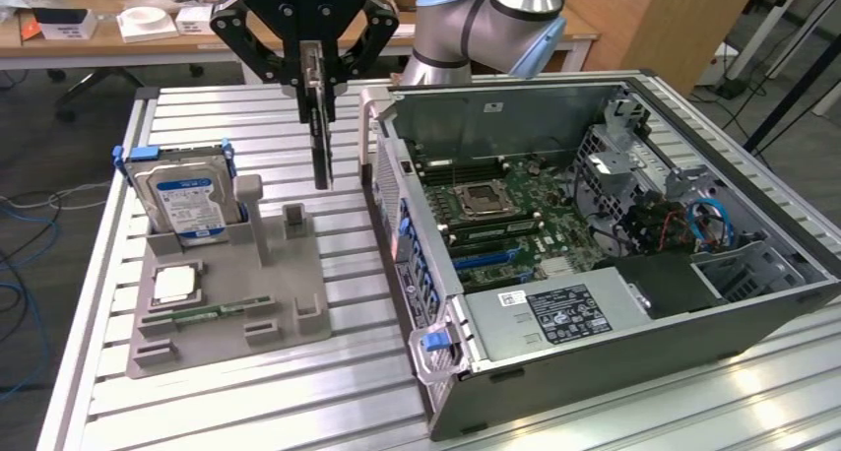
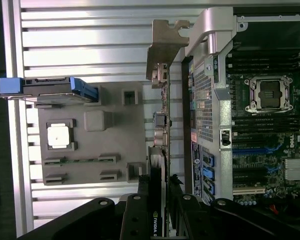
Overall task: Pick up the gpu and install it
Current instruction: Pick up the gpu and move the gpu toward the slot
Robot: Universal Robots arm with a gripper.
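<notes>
The gpu [image 1: 321, 146] hangs between the jaws of the gripper [image 1: 315, 72]; below them lie the parts holder [image 1: 283, 279] to one side, the computer case [image 1: 392, 210] opposite.

This is a robotics lab or workshop. 1 industrial robot arm [image 1: 493, 23] carries the gripper [image 1: 318, 77] over a slotted aluminium-profile table [image 1: 263, 402], the sort used for test rigs. Below the gripper sits a grey moulded fixture tray [image 1: 283, 293] holding separate computer parts in shaped slots. Just beside the gripper lies 1 opened desktop computer case [image 1: 631, 372], motherboard exposed. Behind the gripper stands a wooden workbench [image 1: 171, 43] cluttered with small boxes.
</notes>
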